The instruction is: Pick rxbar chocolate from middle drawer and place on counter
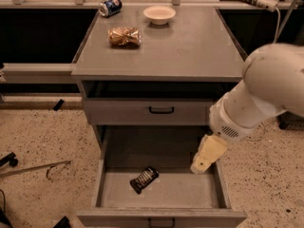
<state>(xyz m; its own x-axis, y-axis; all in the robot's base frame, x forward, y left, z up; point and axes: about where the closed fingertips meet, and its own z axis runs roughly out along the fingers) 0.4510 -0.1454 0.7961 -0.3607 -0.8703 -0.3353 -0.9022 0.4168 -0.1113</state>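
The rxbar chocolate [144, 179], a small black-wrapped bar with white lettering, lies flat and slanted on the floor of the open middle drawer [100, 182], left of its centre. My gripper [199, 167] hangs on the big white arm from the right. It is over the drawer's right side, above the tray, about a hand's width to the right of the bar and apart from it. The grey counter [194, 46] tops the cabinet above.
On the counter stand a crinkled golden-brown packet [124, 36], a blue can [110, 6] on its side and a white bowl [159, 14]. A shut drawer front [161, 111] sits above the open one. A metal rod [34, 169] lies on the speckled floor at left.
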